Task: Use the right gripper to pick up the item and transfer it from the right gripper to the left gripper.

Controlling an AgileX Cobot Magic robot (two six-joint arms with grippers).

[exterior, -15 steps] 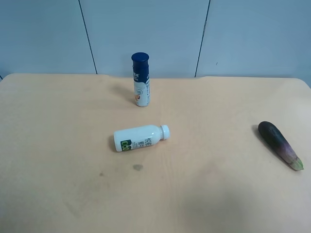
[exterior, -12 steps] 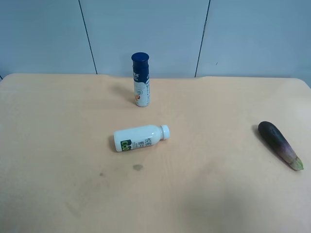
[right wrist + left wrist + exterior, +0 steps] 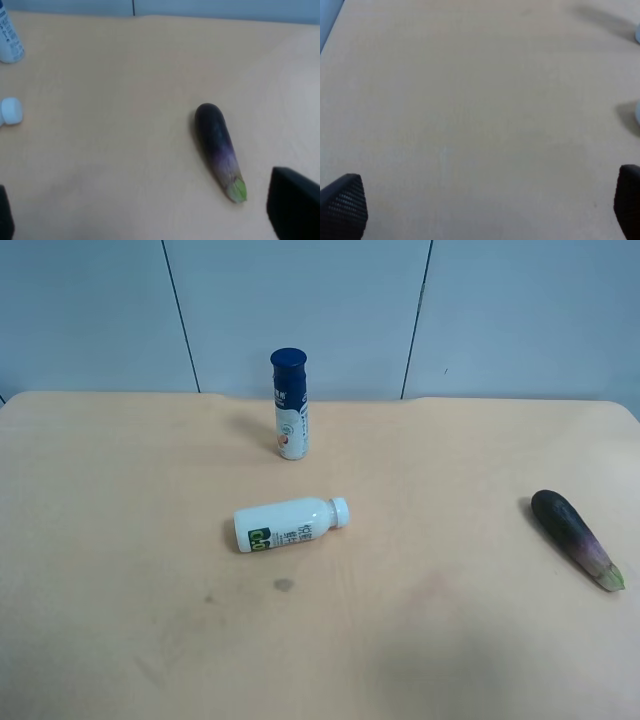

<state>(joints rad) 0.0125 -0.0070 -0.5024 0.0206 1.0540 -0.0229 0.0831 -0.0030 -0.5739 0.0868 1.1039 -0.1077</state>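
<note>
The eggplant (image 3: 577, 537) lies flat on the table (image 3: 450, 660), close to the edge at the exterior view's right, green tip toward the near corner — untouched. The right gripper (image 3: 150, 215) hovers near it, jaws wide apart and empty. The left gripper (image 3: 485, 202) — jaws likewise spread — holds nothing above the table.

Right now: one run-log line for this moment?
phase: pre-grasp | eggplant: lying on table, untouched | right gripper: open, clear of eggplant | left gripper: open, empty | blue-capped bottle: upright | white bottle: on its side
</note>
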